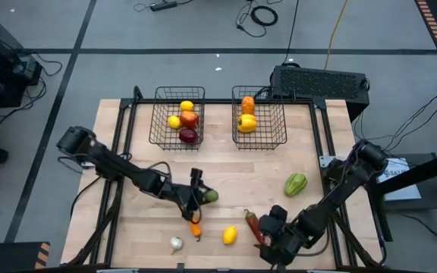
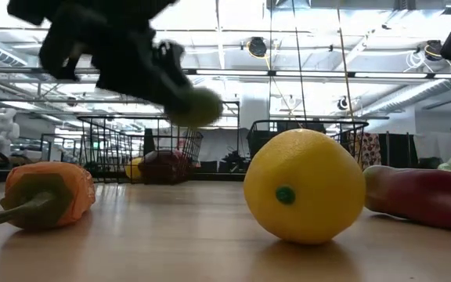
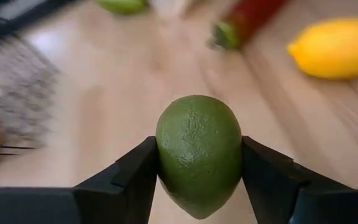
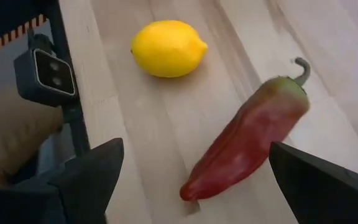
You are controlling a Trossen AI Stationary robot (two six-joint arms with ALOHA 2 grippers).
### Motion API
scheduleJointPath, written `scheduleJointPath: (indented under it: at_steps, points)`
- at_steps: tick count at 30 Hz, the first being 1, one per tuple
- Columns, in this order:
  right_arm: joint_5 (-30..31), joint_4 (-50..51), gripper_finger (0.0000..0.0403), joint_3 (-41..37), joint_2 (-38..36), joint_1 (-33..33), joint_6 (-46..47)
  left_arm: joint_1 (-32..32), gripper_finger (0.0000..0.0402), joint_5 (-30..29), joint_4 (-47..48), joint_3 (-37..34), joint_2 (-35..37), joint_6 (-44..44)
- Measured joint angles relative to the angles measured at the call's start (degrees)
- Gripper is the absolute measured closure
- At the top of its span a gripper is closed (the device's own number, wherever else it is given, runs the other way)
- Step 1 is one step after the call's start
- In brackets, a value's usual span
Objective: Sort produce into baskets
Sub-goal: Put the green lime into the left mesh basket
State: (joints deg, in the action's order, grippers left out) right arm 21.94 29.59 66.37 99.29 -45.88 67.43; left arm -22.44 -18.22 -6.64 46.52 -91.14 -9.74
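Note:
My left gripper (image 1: pixel 201 196) is shut on a green lime (image 3: pixel 199 152) and holds it above the table's middle front; the low view shows the lime (image 2: pixel 196 106) in the air. My right gripper (image 4: pixel 194 155) is open above a red chilli (image 4: pixel 247 140) that lies on the table at the front right, with one finger on either side of it and apart from it. Two dark wire baskets stand at the far edge. The left basket (image 1: pixel 158 125) holds lemons and red apples. The right basket (image 1: pixel 279 129) holds orange and yellow pieces. My left gripper pinches the lime between its two fingers (image 3: pixel 135 177), one on each of two opposite sides (image 3: pixel 166 155). The fingers slant down from the table's left. The lime is lifted clear of the table, its pointed end showing below the fingers in the left wrist view.
On the table lie a yellow lemon (image 1: pixel 230 235) beside the chilli (image 1: pixel 253 225), an orange pepper (image 1: pixel 196 227) under my left arm, a white garlic (image 1: pixel 175 244) near the front edge, and a green ribbed piece (image 1: pixel 296 183) at the right. Bare wood lies between these and the baskets.

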Motion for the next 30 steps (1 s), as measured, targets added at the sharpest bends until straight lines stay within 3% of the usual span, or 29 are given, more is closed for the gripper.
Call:
scheduleJointPath:
  at_steps: [6, 11, 19, 30]
  points:
    - [2.2, -0.8, 0.001, 0.0, 3.9, 0.3, -2.7, 0.0, 0.0191, -12.6, 3.5, 0.0, 11.4, -5.8]
    - [3.7, 0.1, 0.001, 0.0, 6.6, 0.1, -4.7, 0.3, 0.0183, -18.2, 4.3, 0.0, 19.3, -10.7]
    - [6.3, 3.1, 0.001, 0.0, 7.5, 0.2, -0.2, 4.6, 0.0181, -21.9, 6.2, 0.0, 27.0, -16.4]
    - [1.7, 2.5, 0.0029, 0.1, 12.5, 0.8, 1.8, 17.6, 0.018, -22.6, 12.9, 0.0, 28.1, -16.5]
